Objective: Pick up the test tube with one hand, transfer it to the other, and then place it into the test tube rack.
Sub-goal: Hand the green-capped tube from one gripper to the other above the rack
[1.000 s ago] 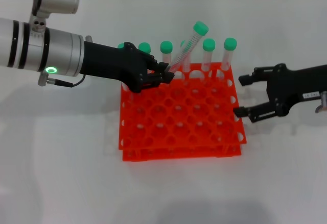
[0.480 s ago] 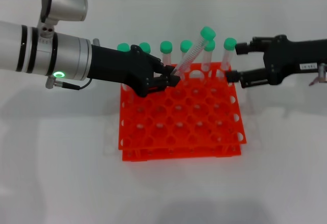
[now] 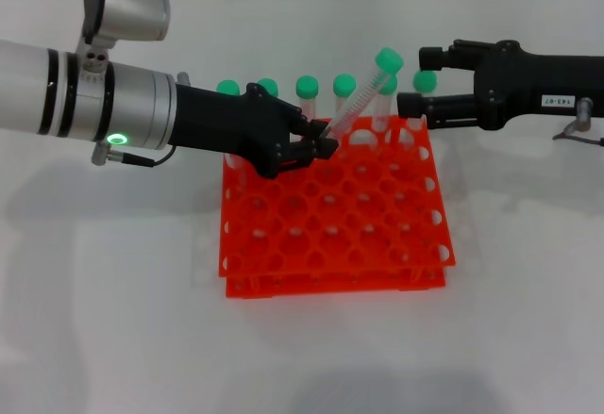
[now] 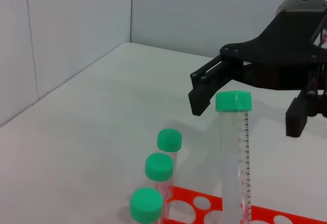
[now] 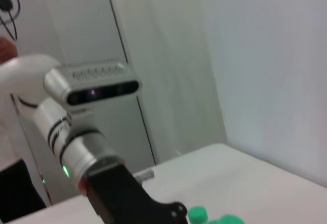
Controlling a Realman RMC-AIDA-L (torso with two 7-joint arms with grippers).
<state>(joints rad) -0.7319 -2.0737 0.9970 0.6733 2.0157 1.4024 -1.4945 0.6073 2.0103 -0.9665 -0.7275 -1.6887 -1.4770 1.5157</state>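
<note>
Head view: left gripper [image 3: 321, 140], plain black wrist on a silver arm with a green ring light, enters from the left of frame and pinches the test tube [image 3: 357, 103] at its lower end, just above the back rows of the test tube rack [image 3: 332, 208]. Tube's long axis is tilted, green cap up and toward the upper right, bottom end down-left at the fingers; printed graduation marks run along the clear wall, too small to read. Right gripper [image 3: 412, 82] comes in from the right edge, level with the cap, fingers spread, one behind the cap and one in front, tips just beside the cap; contact not resolvable. White label on its black wrist [image 3: 553, 101] carries dark print, not legible. Other green-capped tubes [image 3: 307, 98] stand upright along the rack's back row. Rack sits centre frame on the white table [image 3: 113, 320]. Left wrist view: held tube runs near vertical in the lower centre-right, cap on top, black graduation scale down its side, numbers unreadable; right gripper's spread fingers straddle the cap behind it. Three capped tubes at lower centre-left, a strip of orange rack along the bottom edge. Right wrist view: the left arm at left of frame, its head camera housing has faint lettering, unreadable; two green caps [image 5: 198, 214] at the bottom edge.
</note>
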